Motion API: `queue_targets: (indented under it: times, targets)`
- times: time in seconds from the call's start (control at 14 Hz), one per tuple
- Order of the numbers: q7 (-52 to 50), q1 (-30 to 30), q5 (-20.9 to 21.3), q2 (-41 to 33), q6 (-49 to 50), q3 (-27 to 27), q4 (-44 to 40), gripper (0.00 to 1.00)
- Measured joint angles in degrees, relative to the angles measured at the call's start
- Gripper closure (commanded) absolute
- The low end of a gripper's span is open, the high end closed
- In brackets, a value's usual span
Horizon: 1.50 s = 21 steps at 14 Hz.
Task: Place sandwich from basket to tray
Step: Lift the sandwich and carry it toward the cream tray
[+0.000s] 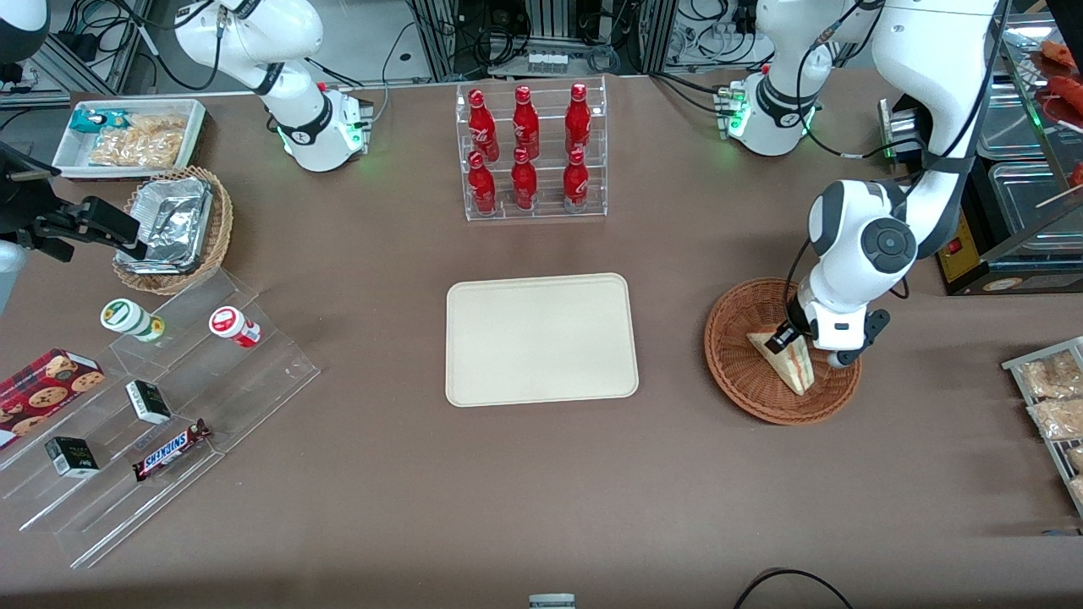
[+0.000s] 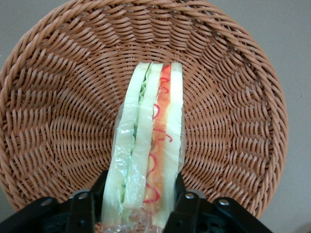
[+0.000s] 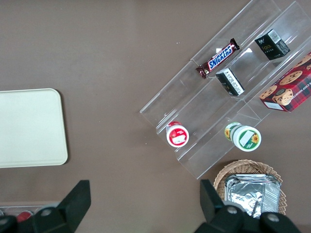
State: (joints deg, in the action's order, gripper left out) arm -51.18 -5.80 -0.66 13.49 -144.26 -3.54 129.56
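Observation:
The sandwich [image 1: 785, 362] [image 2: 148, 141] is a plastic-wrapped white-bread wedge with red and green filling, and it stands on edge inside the reddish-brown woven basket [image 1: 744, 397] [image 2: 58, 121]. My left gripper [image 1: 788, 338] [image 2: 141, 184] reaches down into the basket, its black fingers pressed against the two bread faces and shut on the sandwich. I cannot tell whether the wedge still rests on the weave. The cream tray [image 1: 541, 338] [image 3: 29, 126] lies bare at mid-table, beside the basket toward the parked arm's end.
A clear rack of red bottles [image 1: 531, 152] stands farther from the front camera than the tray. Toward the parked arm's end are a stepped acrylic snack display [image 1: 161, 397], a foil-lined basket [image 1: 173, 224] and a white bin [image 1: 131, 135]. Bagged snacks [image 1: 1053, 397] lie at the working arm's end.

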Motion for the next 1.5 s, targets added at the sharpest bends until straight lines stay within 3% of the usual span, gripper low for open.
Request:
queue_targets:
  times: [0.36, 0.64, 0.93, 1.5]
  targets:
    - [1.6, -0.9, 0.0, 0.0, 5.7, -0.1, -4.2, 0.91]
    - [14.1, -3.4, 0.1, -0.1, 19.7, -0.3, -11.8, 0.90]
    - [22.9, -9.3, 0.0, 0.2, 21.6, -0.6, -14.6, 0.95]
    - [7.8, -25.3, -0.1, 9.9, 21.6, -0.8, -25.2, 1.00]
